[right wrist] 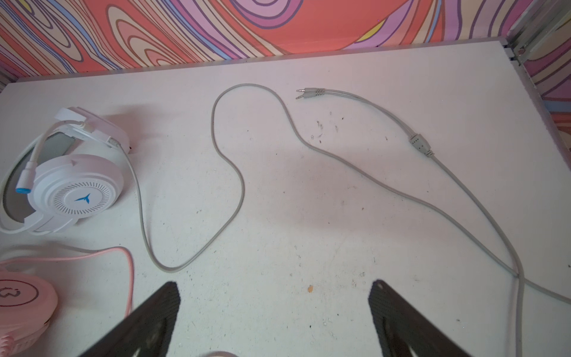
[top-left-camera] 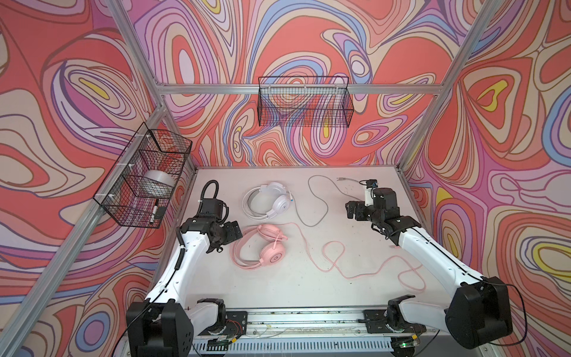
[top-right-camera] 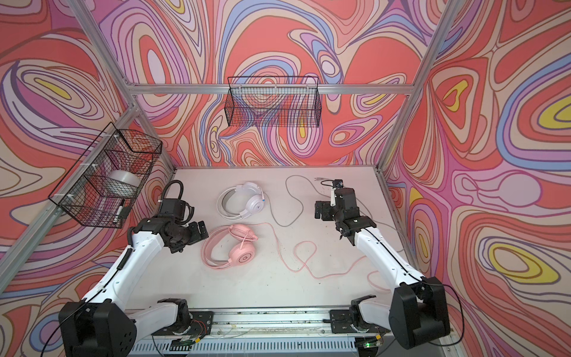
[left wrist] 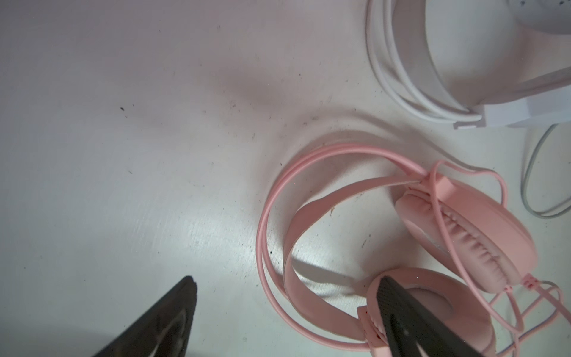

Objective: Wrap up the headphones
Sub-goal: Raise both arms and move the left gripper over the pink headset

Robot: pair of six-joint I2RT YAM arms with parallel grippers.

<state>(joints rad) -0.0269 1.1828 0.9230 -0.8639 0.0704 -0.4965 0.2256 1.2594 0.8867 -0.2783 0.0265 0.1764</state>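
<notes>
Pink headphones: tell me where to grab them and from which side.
Grip the pink headphones at the middle of the headband, probably coming down from above with the open left gripper. They lie flat, and the headband arches toward that arm. It looks thin enough for the jaws, while the ear cups are bulky.

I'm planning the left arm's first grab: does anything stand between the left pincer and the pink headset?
Nothing visible does. The left pincer, open, hangs right at the headband of the pink headset. The white headset lies farther back on the table, off that path.
</notes>
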